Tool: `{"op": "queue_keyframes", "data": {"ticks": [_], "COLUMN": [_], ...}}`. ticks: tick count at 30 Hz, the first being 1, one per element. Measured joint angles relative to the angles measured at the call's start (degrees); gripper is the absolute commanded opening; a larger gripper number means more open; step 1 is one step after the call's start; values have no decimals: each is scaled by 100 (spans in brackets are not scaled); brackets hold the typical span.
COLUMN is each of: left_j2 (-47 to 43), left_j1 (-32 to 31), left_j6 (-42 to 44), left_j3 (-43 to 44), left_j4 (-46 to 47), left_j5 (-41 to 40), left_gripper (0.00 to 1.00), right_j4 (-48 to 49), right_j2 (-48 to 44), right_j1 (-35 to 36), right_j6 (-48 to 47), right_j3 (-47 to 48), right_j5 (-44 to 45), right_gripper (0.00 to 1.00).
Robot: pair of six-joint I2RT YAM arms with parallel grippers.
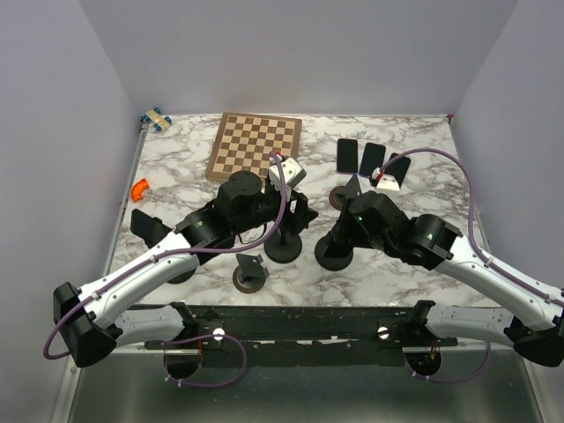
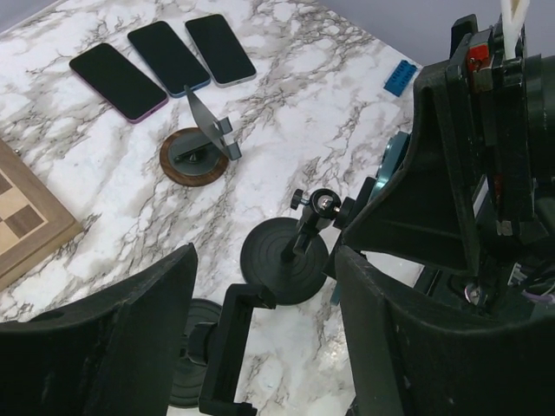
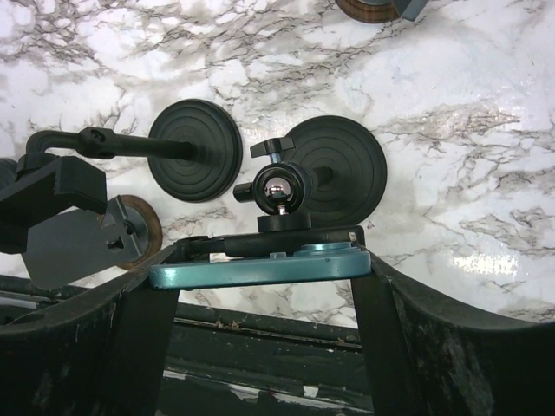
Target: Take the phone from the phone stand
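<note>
Because the phone [image 3: 260,267] sits clamped in the phone stand [image 3: 347,165], the right fingers [image 3: 434,347] pinch its ends to pull it out. The left fingers [image 2: 95,347] are spread wide and hold nothing.

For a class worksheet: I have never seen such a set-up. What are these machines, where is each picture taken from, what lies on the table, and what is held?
These are two robot arms bolted at the near edge of a table. One picture looks down from above and behind them; the other two come from a camera on each wrist. On the table lie a chessboard, three phones and some stands. The right gripper has its jaws closed on a teal phone clamped in one stand. The left gripper is open and holds nothing.
</note>
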Motion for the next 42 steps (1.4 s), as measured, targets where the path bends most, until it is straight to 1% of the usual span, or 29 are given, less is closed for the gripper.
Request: {"op": "queue_keyframes", "data": {"ticks": [1, 3, 6, 9, 10, 13, 15, 19, 21, 24, 25, 32, 35, 39, 42], "left_j2": [2, 20, 33, 42, 33, -96, -188, -308, -435, -538, -507, -24, 142, 407, 625], "left_j1": [2, 2, 0, 0, 0, -20, -90, -520, -750, -986, -1034, -1075, -1078, -1078, -1032], "left_j6": [-11, -48, -120, -284, -358, -599, -658, -680, -675, -634, -629, -629, -614, -590, -570], "left_j3": [0, 0, -94, -289, -422, -977, -1246, -1453, -1604, -1759, -1757, -1659, -1644, -1445, -1261], "left_j4": [2, 31, 179, 389, 535, 1016, 1119, 1335, 1572, 1808, 1845, 1840, 1834, 1797, 1799], "left_j5": [44, 149, 341, 535, 562, 570, 529, 251, 94, -28, -68, -264, -249, -173, -55], "left_gripper": [64, 57, 47, 46, 48, 58, 60, 60, 64, 73, 75, 76, 76, 81, 81], "right_j4": [42, 151, 280, 354, 380, 402, 391, 378, 378, 378, 378, 398, 404, 407, 407], "right_j2": [-48, -133, -197, -238, -267, -365, -407, -439, -457, -496, -509, -544, -551, -553, -553], "right_j1": [0, 2, 4, 4, 4, 4, 4, 4, 4, 4, 4, 4, 4, 4, 4], "right_j6": [-44, -153, -326, -455, -485, -577, -612, -660, -675, -678, -680, -691, -697, -728, -737], "right_j3": [-46, -146, -229, -269, -293, -348, -348, -348, -352, -380, -389, -433, -439, -439, -439], "right_j5": [0, -2, -2, -2, -4, -17, -20, -13, -15, -20, -22, -26, -33, -48, -55], "right_gripper": [16, 2, 1, 1, 1, 1, 1, 1, 1, 1, 0, 1, 1, 1, 1]}}
